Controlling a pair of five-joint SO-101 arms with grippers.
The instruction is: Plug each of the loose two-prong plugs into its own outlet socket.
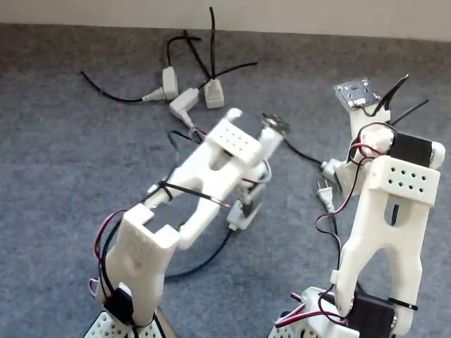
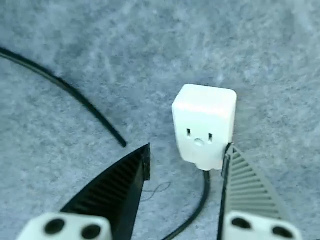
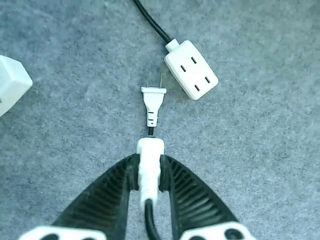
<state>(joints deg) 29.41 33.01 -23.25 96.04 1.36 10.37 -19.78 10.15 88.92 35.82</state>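
**Light:** the grey surface [image 1: 56, 211] is being lit brightly and evenly by soft, diffuse light from above.

**Shadows:** only faint, soft-edged ones are being cast. In the high view they are being thrown under the arms [image 1: 204, 176]. In the right wrist view they are being thrown close beside the plug [image 3: 153, 102] and the twin socket [image 3: 192, 69].

**Glare:** the top of the socket block [image 2: 205, 105] is being washed almost to plain white in the left wrist view. The white plastic of the arms is being rendered similarly bright.

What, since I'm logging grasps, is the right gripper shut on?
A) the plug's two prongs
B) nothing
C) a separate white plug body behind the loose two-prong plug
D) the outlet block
C: the right gripper pinches a separate white plug body just behind the two-prong plug, which lies loose on the table.
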